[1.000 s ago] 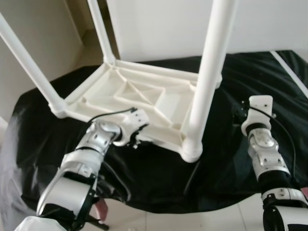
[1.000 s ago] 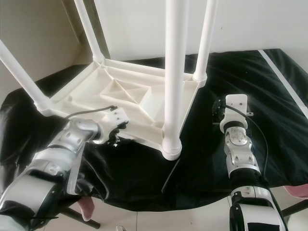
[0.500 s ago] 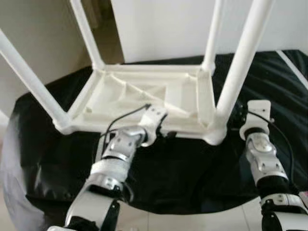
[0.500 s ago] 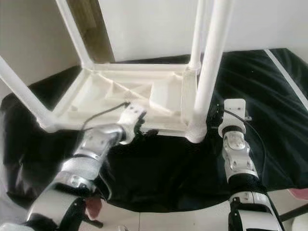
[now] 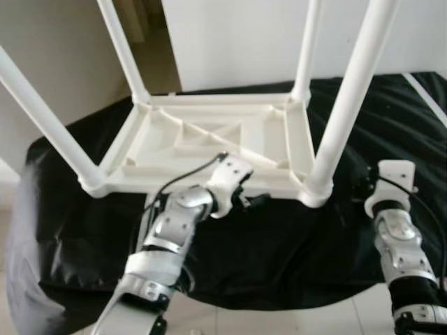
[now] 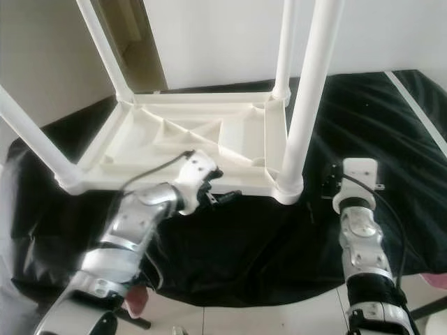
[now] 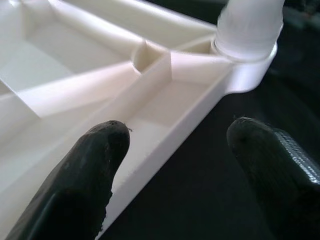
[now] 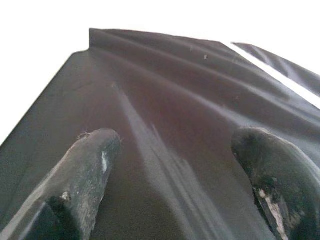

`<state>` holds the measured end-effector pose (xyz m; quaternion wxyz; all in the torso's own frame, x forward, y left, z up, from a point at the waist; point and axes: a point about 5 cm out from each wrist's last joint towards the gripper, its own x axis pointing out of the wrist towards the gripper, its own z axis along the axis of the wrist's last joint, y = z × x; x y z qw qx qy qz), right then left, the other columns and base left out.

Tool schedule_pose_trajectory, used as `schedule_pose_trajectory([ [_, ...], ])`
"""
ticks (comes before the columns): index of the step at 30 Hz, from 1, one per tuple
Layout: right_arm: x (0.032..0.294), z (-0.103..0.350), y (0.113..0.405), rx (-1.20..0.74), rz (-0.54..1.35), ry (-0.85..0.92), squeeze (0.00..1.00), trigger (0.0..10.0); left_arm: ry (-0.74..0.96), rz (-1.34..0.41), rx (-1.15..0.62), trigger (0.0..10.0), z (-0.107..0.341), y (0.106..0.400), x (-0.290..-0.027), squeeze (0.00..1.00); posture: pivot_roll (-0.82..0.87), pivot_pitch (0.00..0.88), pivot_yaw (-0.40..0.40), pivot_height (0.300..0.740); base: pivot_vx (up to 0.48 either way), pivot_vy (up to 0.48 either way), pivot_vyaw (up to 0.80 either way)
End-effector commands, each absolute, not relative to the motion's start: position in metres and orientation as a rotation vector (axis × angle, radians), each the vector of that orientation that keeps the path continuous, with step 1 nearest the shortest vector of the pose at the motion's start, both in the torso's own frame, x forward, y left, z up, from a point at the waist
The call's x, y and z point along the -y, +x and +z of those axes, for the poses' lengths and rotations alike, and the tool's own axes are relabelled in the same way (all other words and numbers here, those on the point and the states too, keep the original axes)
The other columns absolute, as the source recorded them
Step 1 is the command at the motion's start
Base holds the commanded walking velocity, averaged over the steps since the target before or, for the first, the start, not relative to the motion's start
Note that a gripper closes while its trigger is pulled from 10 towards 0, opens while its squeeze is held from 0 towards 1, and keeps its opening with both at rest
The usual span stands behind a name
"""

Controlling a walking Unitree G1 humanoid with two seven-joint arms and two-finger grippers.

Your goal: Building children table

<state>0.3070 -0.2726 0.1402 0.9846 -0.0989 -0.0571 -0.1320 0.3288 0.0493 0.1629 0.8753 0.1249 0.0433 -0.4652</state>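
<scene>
- Jaws of the left gripper point(image 7: 172, 150) are held released astride the near rim of the upturned children table point(image 5: 209, 139).
- Jaws of the right gripper point(image 8: 175, 155) are released above the black sheet point(image 5: 279, 244), at the table's 4 o'clock.

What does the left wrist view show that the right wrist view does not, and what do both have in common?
The left wrist view alone shows the white upturned table: its ribbed underside, its near edge, and the socket where one leg stands. The left gripper is open, with the table's edge between its fingers.

The right wrist view alone shows a bright white background and the right gripper, open over bare cloth with nothing between its fingers.

Both show two black fingers spread apart and the black cloth beneath.
</scene>
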Motion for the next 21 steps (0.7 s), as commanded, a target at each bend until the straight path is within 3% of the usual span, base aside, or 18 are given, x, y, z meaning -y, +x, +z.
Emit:
schedule_pose_trajectory([
  [1, 0.268, 0.142, 0.296, 0.158, -0.169, -0.188, 0.0, 10.0, 0.265, -0.989, -0.052, 10.0, 0.164, 0.325, -0.054, 0.0, -0.09, 0.027, 0.104, 0.74, 0.0, 0.0, 0.0],
  [9, 0.253, 0.141, 0.263, 0.16, 0.159, -0.186, 0.0, 10.0, 0.288, -1.034, 0.035, 10.0, 0.16, 0.308, -0.066, 0.0, -0.1, 0.028, 0.101, 0.74, 0.0, 0.0, 0.0],
  [14, 0.232, 0.145, 0.262, 0.13, 0.357, -0.141, 0.0, 10.0, 0.302, -1.157, 0.039, 10.0, 0.156, 0.289, -0.062, 0.0, -0.09, 0.033, 0.088, 0.74, 0.0, 0.0, 0.0],
  [21, 0.212, 0.152, 0.275, 0.143, 0.478, -0.125, 0.0, 10.0, 0.337, -1.161, 0.081, 10.0, 0.155, 0.282, -0.054, 0.0, -0.08, 0.033, 0.068, 0.74, 0.0, 0.0, 0.0],
])
